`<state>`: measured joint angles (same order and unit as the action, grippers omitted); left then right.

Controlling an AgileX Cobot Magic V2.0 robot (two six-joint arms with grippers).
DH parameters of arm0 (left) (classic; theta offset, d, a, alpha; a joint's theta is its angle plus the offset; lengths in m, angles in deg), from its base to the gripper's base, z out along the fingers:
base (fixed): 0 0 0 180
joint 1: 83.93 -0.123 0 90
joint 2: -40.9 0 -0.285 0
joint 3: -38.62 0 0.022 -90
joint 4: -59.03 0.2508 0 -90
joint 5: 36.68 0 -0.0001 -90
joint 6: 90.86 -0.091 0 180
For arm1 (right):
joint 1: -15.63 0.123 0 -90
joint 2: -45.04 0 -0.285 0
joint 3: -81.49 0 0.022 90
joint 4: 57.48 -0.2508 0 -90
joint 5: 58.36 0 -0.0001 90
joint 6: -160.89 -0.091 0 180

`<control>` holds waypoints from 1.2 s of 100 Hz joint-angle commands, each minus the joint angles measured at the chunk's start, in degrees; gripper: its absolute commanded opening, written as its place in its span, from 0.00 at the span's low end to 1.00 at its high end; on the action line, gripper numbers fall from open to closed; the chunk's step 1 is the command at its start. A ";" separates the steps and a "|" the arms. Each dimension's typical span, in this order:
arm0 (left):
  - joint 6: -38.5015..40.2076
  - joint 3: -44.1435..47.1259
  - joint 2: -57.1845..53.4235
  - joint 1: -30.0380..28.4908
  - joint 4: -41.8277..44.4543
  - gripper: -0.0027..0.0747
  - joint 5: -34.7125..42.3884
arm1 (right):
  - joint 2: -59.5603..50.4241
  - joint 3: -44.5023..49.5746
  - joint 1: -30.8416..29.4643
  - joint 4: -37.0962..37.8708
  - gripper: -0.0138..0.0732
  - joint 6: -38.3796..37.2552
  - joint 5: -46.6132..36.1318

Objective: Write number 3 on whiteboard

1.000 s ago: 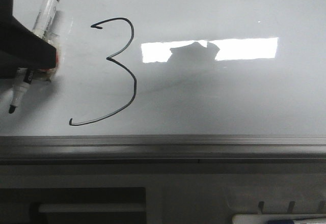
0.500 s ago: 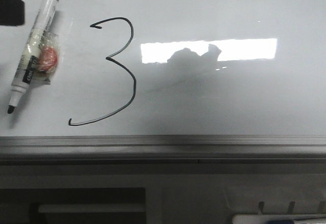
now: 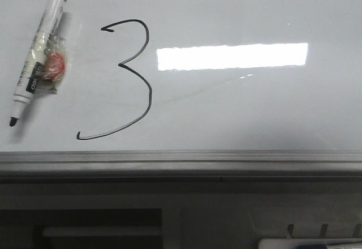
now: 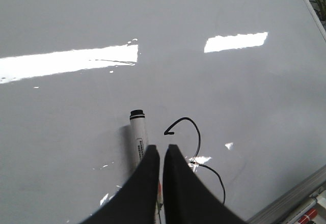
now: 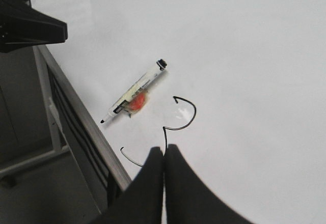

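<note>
One thin black hand-drawn number 3 sits upright on the left part of the glossy pale grey-white whiteboard, long axis near-to-far, hooked top at the far end, sweeping tail ending close to the grey edge strip. One white marker with black cap end lies just left of it, tilted, tip toward the near edge, a small red-orange piece in clear wrap touching its barrel. Left pincer pressed together, empty, drawn back to the left of the marker. Right pincer pressed together, empty, drawn back away from the digit.
</note>
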<state>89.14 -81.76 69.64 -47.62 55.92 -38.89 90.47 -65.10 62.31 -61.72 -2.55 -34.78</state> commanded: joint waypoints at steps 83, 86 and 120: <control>0.00 2.14 -2.74 -0.03 1.94 0.01 4.80 | -22.87 21.76 -0.30 1.07 0.11 -0.02 -4.47; 0.00 2.14 -2.74 -0.03 1.94 0.01 4.80 | -22.87 21.76 -0.30 1.07 0.11 -0.02 -4.47; 0.00 5.91 -3.10 -1.48 2.26 0.01 4.96 | -22.87 21.76 -0.30 1.07 0.11 -0.02 -4.47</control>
<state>89.14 -75.17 66.57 -48.01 57.98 -38.56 67.20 -41.98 62.27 -61.18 -2.55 -35.10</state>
